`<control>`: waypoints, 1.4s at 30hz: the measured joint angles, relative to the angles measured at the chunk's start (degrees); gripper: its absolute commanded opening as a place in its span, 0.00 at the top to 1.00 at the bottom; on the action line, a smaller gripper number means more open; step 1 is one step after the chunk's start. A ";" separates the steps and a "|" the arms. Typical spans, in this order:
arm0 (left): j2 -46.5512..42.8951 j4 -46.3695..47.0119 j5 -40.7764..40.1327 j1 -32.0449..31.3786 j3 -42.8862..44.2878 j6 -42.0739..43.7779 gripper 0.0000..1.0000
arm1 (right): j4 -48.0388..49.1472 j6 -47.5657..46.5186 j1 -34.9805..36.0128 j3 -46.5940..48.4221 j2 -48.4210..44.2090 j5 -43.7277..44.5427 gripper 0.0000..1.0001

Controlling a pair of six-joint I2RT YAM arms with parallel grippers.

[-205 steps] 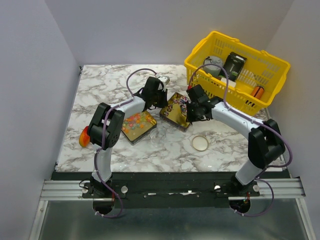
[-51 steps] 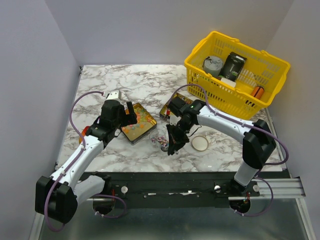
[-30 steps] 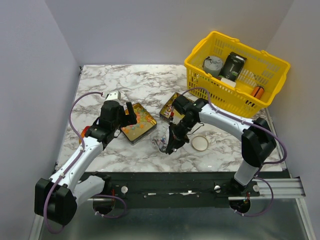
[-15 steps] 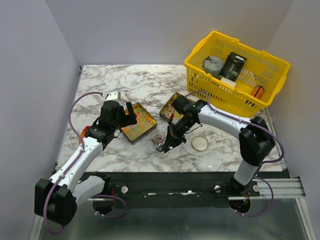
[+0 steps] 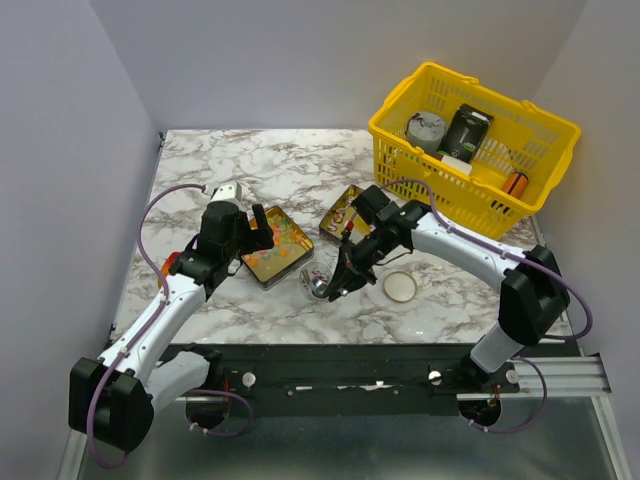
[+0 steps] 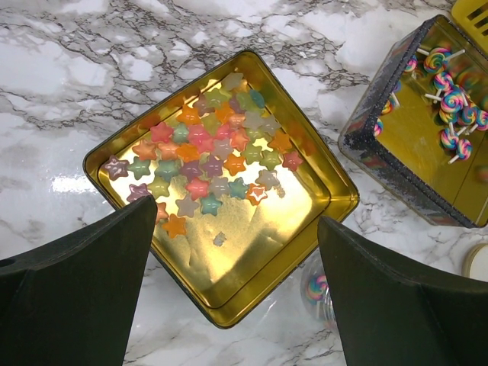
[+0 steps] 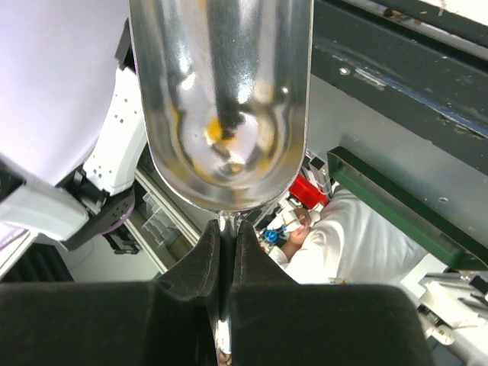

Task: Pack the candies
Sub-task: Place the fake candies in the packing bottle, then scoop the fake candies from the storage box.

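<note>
Star-shaped pastel candies (image 6: 210,164) lie in an open gold tin (image 5: 276,253). Small swirl lollipop candies (image 6: 450,99) lie in a second dark-sided tin (image 5: 343,217). My left gripper (image 6: 236,229) hangs open above the gold tin's left edge, with nothing between its fingers. My right gripper (image 7: 227,244) is shut on the thin handle of a metal spoon (image 7: 221,99). The spoon's bowl (image 5: 320,289) hangs low over a small clear jar (image 5: 316,272), and I see no candy in it. Several swirl candies show in the clear jar (image 6: 320,286).
A yellow basket (image 5: 540,118) at the back right holds a round tin, a dark packet and an orange cylinder (image 5: 515,184). A round lid (image 5: 400,287) lies right of the jar. An orange-red lump (image 5: 170,268) sits by the left arm.
The right wrist has drawn up and to the left with the spoon, whose bowl is now over the clear jar. The left arm has moved up and to the left, and its gripper has opened.
</note>
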 measured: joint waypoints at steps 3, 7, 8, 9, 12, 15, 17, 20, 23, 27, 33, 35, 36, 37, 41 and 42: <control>0.00 0.02 0.42 0.00 0.00 0.00 0.01 | -0.15 -0.31 0.00 0.02 -1.77 0.87 0.99; 0.02 0.07 1.57 0.00 0.02 -0.02 0.01 | -1.16 -1.14 -0.02 0.02 -3.89 4.48 0.99; 0.07 0.09 1.86 0.00 0.04 -0.02 0.01 | -1.38 -1.25 -0.02 0.02 -4.52 5.95 0.99; 0.24 0.22 2.19 0.00 0.11 -0.02 0.01 | -1.51 -1.29 -0.04 0.00 -5.09 7.02 0.99; 1.62 0.48 3.39 0.00 1.03 0.07 0.01 | -1.60 -1.36 -0.87 -0.02 -6.71 9.70 0.99; 4.31 0.98 5.27 0.00 3.02 0.17 0.01 | -1.60 -1.81 -3.87 -0.02 -7.85 11.76 0.99; 5.88 1.75 6.93 -0.02 3.98 0.15 0.01 | -1.62 -2.69 -6.84 0.02 -7.91 13.11 0.99; 8.79 3.45 9.57 -0.11 5.55 0.02 0.01 | -3.21 -5.03 -11.34 2.08 -6.05 15.28 0.99; 12.39 4.52 11.87 -0.74 7.96 0.09 0.01 | -4.31 -7.06 -14.58 5.01 -3.10 16.48 0.99; 19.28 5.81 14.45 -2.38 13.46 0.83 0.01 | -5.38 -7.82 -16.20 8.11 0.85 16.94 0.99; 29.03 7.50 15.96 -5.62 20.22 2.21 0.04 | -4.37 -5.81 -16.44 10.12 6.56 16.76 0.99; 31.67 7.89 15.93 -6.34 21.68 2.60 0.05 | -3.69 -4.94 -16.44 11.23 8.76 16.74 0.99; 33.48 7.78 15.87 -6.67 22.75 2.73 0.06 | -3.41 -4.44 -16.46 11.85 9.81 16.74 0.99; 34.75 7.74 15.82 -6.82 23.63 2.86 0.06 | -3.13 -3.65 -16.48 12.44 10.67 16.74 0.99; 40.85 7.37 15.39 -7.10 27.96 3.72 0.09 | -0.79 0.17 -16.39 13.22 12.04 17.09 0.99; 42.18 7.13 15.30 -7.10 28.98 3.96 0.10 | -0.46 1.18 -16.35 13.51 12.35 17.29 0.99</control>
